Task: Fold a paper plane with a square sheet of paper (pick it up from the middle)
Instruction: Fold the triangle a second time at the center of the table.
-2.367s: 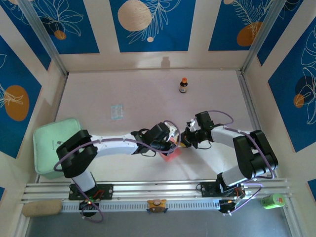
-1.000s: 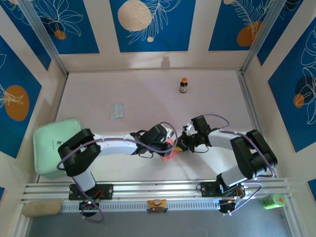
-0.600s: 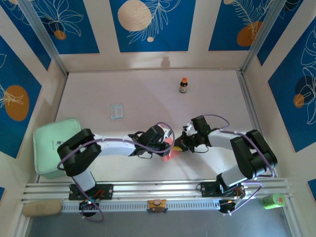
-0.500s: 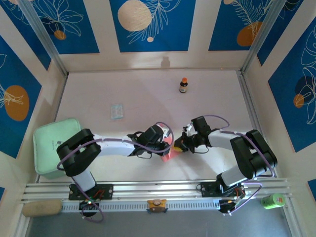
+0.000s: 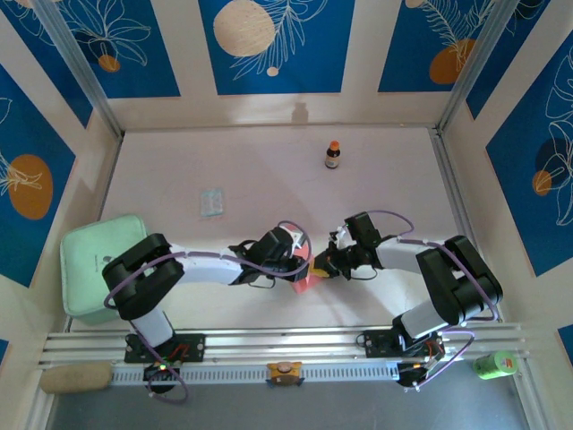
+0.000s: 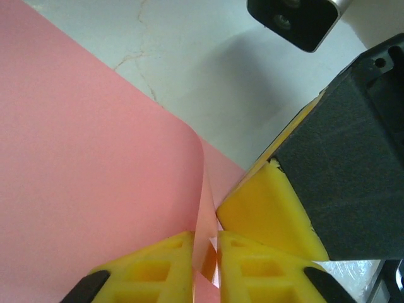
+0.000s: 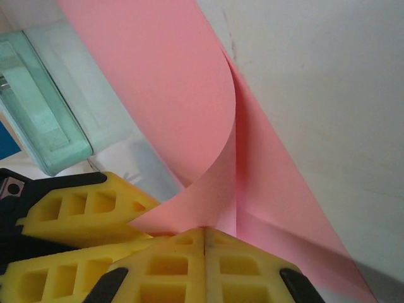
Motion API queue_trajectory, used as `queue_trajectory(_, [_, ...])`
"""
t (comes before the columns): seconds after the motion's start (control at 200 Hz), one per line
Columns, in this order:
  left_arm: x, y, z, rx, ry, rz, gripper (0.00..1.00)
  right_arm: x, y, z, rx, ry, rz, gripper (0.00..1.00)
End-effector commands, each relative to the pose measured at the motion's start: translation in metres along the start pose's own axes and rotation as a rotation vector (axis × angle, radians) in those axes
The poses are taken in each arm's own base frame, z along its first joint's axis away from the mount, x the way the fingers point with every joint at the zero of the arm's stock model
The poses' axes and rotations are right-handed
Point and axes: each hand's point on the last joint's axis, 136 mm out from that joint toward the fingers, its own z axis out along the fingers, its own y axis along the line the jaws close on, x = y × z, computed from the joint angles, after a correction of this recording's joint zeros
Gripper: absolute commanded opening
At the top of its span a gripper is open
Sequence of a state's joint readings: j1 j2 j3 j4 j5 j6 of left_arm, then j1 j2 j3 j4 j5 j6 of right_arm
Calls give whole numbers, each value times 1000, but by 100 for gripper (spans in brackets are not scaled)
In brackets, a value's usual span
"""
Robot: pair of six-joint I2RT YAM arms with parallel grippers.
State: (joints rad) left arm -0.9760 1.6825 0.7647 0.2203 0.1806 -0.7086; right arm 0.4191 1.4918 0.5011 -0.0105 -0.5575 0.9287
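Observation:
The square sheet of paper (image 5: 304,278) is salmon-pink and bent into folds, held up off the table between my two grippers near the middle front. My left gripper (image 5: 300,262) is slightly open around a standing fold of the sheet (image 6: 95,158), which runs between its yellow fingertips (image 6: 158,259). My right gripper (image 5: 326,263) is shut on the sheet's (image 7: 189,82) edge from the other side. One of the right gripper's pads (image 6: 268,211) presses close against the left's. No paper plane shape is in view.
A small brown bottle (image 5: 333,155) stands at the back. A pale bluish packet (image 5: 211,202) lies to the left of centre. A mint-green tray (image 5: 97,264) sits at the left edge. A green can (image 5: 495,363) and a beige roll (image 5: 76,378) lie beyond the front rail.
Both grippers have crept a little left and toward the near edge, carrying the pink sheet with them. Only the right stays pinched on it.

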Motion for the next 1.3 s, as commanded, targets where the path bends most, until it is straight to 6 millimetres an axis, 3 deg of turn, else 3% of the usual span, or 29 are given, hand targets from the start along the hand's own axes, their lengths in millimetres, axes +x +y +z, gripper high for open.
queue_trajectory(0.0, [-9, -6, -6, 48, -39, -36, 18, 7, -2, 2, -9, 31, 23, 1])
queue_trajectory(0.395, [-8, -7, -3, 103, -54, -87, 21, 7, -2, 3, -15, 35, 26, 1])
queue_trajectory(0.725, [-9, -4, -7, 88, -58, -77, 7, 4, -6, -1, 4, 18, 30, 1])
queue_trajectory(0.945, [-12, 0, -12, 72, -40, -49, 3, -6, -25, -8, 132, -42, 1, 1])
queue_trajectory(1.295, [-7, -7, -5, 119, 71, 9, 1, -15, -18, -1, 149, -57, -40, 0])
